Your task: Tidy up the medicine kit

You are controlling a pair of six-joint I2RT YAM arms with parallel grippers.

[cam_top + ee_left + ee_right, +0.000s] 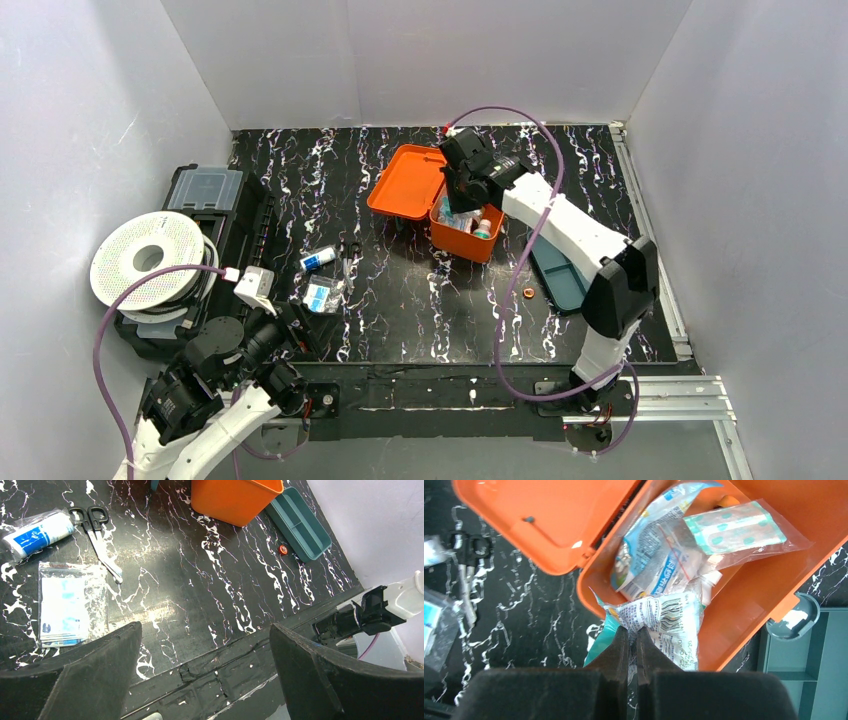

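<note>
Two arms split the job. Nearest, at the left, the left end effector hangs over the near edge of the bench with its jaws spread wide and nothing between them, apparently parked clear of the work.

Just beyond it lie the loose supplies not yet packed: a clear bag of plasters, a pair of scissors and a white-and-blue tube. They are spread flat and mostly apart, so each looks easy to pick singly.

Further right, a small orange disc sits on the bench beside a teal divided tray.

Far of centre stands the medicine kit, its lid thrown back to the left so the box is open from above. Several clear-wrapped packets already lie inside.

Over its near rim, the right end effector is pinched shut on the crumpled edge of a barcoded packet. A thin edge grip suits soft film, and the packet hangs half over the rim, probably on its way in.
</note>
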